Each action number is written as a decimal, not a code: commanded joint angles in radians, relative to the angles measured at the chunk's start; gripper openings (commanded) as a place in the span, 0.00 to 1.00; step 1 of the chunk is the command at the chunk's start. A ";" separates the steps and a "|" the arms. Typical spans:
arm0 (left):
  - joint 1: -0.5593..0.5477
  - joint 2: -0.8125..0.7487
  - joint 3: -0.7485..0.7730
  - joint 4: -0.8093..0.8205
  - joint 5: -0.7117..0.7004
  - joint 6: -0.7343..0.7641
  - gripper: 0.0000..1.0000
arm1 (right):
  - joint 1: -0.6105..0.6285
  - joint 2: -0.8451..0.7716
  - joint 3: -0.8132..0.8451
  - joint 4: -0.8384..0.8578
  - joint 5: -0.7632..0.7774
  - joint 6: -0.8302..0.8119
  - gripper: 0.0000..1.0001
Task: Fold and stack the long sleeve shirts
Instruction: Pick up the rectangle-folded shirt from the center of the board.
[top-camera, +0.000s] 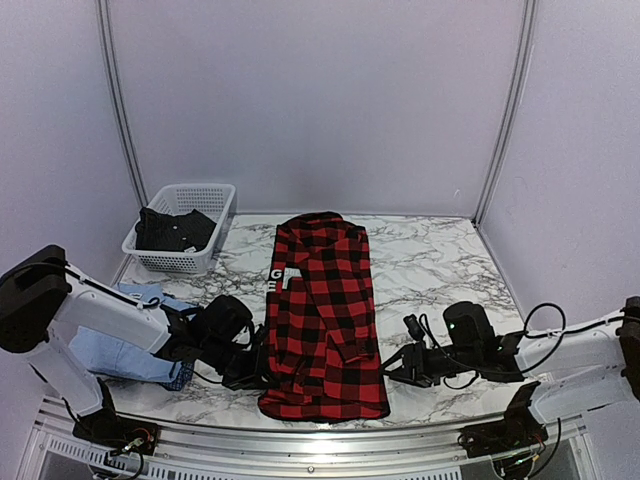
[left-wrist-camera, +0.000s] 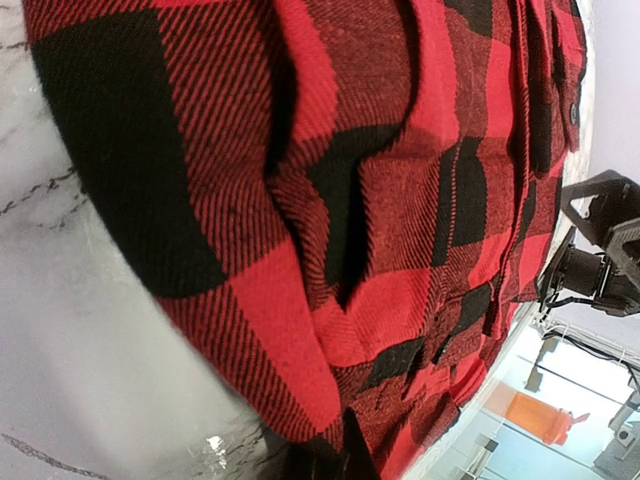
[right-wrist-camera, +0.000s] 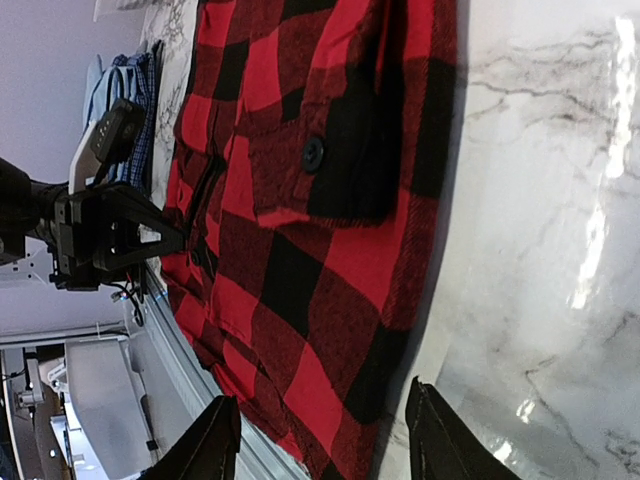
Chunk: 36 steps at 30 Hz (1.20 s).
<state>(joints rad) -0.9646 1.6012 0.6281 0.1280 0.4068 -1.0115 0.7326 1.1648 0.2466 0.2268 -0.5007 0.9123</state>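
Lift unevenly and the fold skews, or the near end slips off the edge. Your right claw (right-wrist-camera: 320, 440) is half open at the flannel shirt (top-camera: 322, 310); the left claw (top-camera: 262, 370) holds the shirt's edge. The shirt lies mid marble surface (top-camera: 440, 260), its long axis running near-to-far.

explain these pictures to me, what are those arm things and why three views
Two robot arms are bolted at the near edge of a marble table. The wide picture looks down from above; the other two come from cameras on each wrist. A red-and-black checked shirt lies in the middle, a light blue shirt at the left, a white basket of dark clothes farther back. The left gripper and right gripper sit at the checked shirt's sides. The right one is open; the left one holds the checked shirt's edge.
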 joint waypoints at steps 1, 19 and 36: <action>-0.003 -0.036 0.003 -0.024 -0.027 -0.005 0.00 | 0.032 -0.027 -0.021 -0.064 0.021 0.010 0.53; -0.003 -0.054 0.021 -0.035 -0.040 -0.005 0.00 | -0.072 0.260 0.086 0.221 0.048 0.014 0.54; -0.001 -0.076 0.050 -0.048 -0.047 0.007 0.00 | -0.083 0.328 0.148 0.257 0.030 0.037 0.28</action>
<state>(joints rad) -0.9676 1.5673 0.6449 0.1085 0.3824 -1.0138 0.6590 1.4979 0.3515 0.4854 -0.4656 0.9562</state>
